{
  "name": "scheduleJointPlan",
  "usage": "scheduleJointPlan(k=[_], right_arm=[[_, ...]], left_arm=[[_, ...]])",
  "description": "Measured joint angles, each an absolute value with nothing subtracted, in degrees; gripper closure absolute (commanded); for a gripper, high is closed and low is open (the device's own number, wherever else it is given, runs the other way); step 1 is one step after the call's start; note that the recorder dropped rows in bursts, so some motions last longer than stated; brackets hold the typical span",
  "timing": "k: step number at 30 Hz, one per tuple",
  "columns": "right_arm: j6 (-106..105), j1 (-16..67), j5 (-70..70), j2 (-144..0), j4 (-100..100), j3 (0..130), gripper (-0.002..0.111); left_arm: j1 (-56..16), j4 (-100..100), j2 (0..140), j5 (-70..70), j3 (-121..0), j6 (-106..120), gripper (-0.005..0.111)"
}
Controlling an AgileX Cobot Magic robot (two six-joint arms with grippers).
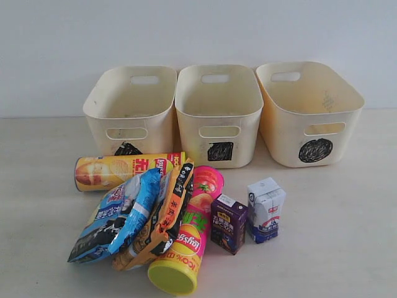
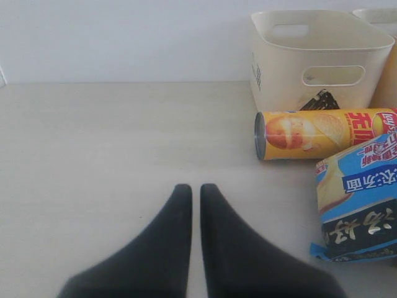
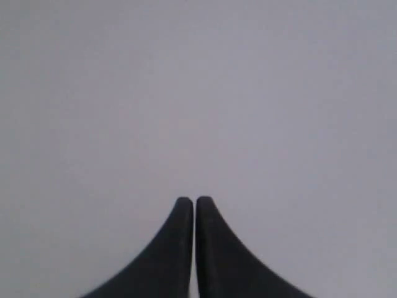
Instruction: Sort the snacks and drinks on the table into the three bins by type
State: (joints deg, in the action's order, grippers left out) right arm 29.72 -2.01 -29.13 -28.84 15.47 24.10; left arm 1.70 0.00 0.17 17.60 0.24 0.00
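Above pale table (image 2: 93, 136), left fingers (image 2: 162, 248) together, empty; right fingers (image 3: 173, 248) likewise, seemingly before blank wall (image 3: 198, 93).

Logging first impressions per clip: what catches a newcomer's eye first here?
In the foreground a yellow chip tube and a pink tube lie on their sides, with blue bags and an orange bag piled over them. Right of them stand a purple carton and a white carton; behind, three cream bins sit in a row.

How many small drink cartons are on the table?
2. The dark purple carton stands right of the pink chip tube; the white carton stands beside it, further right. The snack bags could hide more.
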Motion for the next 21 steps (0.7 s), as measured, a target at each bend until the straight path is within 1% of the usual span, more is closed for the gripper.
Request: scheduleJointPlan(k=[5, 8, 10, 15, 18, 21], right_arm=[[34.78, -2.01, -29.00, -42.86, 27.05, 32.26, 0.108], [38.85, -2.01, -27.22, -48.46, 36.55, 35.45, 0.108], [41.09, -2.01, -25.68, -51.19, 43.27, 36.87, 0.108], [42.63, -2.01, -21.57, -54.69, 52.71, 39.04, 0.108], [42.44, -1.13, -15.39, -55.72, 57.33, 40.38, 0.108], [37.20, 2.46, -5.18, -56.48, 59.84, 41.93, 0.108]], left_arm=[[1.70, 0.00, 0.17, 17.60, 0.24, 0.00, 0.102], [1.70, 0.00, 0.17, 17.60, 0.24, 0.00, 0.102], [1.70, 0.00, 0.17, 17.60, 0.24, 0.00, 0.102], [1.70, 0.00, 0.17, 17.60, 0.24, 0.00, 0.102], [1.70, 0.00, 0.17, 17.60, 0.24, 0.00, 0.102], [1.70, 0.00, 0.17, 17.60, 0.24, 0.00, 0.102]])
